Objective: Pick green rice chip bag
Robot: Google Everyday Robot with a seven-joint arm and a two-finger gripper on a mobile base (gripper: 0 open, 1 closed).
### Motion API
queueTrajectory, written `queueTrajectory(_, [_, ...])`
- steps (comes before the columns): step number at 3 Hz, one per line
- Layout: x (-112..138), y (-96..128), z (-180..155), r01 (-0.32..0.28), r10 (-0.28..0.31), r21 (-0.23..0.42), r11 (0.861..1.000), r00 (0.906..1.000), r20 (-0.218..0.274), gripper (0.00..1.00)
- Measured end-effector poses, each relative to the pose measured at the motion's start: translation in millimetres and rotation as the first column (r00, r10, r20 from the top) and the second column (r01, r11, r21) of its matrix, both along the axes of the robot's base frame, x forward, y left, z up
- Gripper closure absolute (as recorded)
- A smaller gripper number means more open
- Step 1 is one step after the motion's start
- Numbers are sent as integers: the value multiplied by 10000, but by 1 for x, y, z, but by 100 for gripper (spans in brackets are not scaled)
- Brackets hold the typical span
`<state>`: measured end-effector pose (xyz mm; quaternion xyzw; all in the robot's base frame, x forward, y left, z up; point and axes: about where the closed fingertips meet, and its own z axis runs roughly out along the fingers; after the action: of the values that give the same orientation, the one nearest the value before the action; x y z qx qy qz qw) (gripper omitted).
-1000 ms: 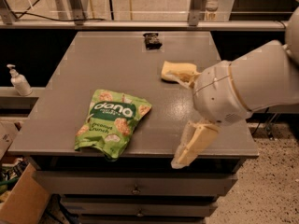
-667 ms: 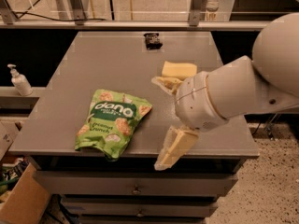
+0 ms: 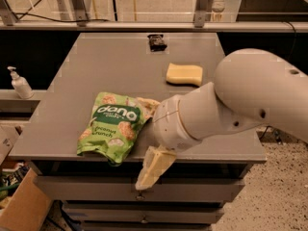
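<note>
Green rice chip bag (image 3: 114,127) lies flat near the front edge of the table (image 3: 96,61). My gripper (image 3: 143,141) is at the bag's right side, fingers spread wide and holding nothing.

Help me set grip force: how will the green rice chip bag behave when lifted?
The green rice chip bag looks crinkly and puffed, so it is probably light and floppy and may sag. Its smooth film could slip. The chips pictured on it suggest contents that crush under a hard squeeze. The gripper sits beside the bag at the table's front edge, jaws open.
</note>
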<state>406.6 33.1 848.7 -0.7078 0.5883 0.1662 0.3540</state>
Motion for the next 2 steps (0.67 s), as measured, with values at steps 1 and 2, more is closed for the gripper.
queueTrajectory(1, [-2,22,-16,-171,171,-3,9999,9997,-156,0])
queueTrajectory(2, [-4,43,-23,-116,118,64,9999,9993,-364,16])
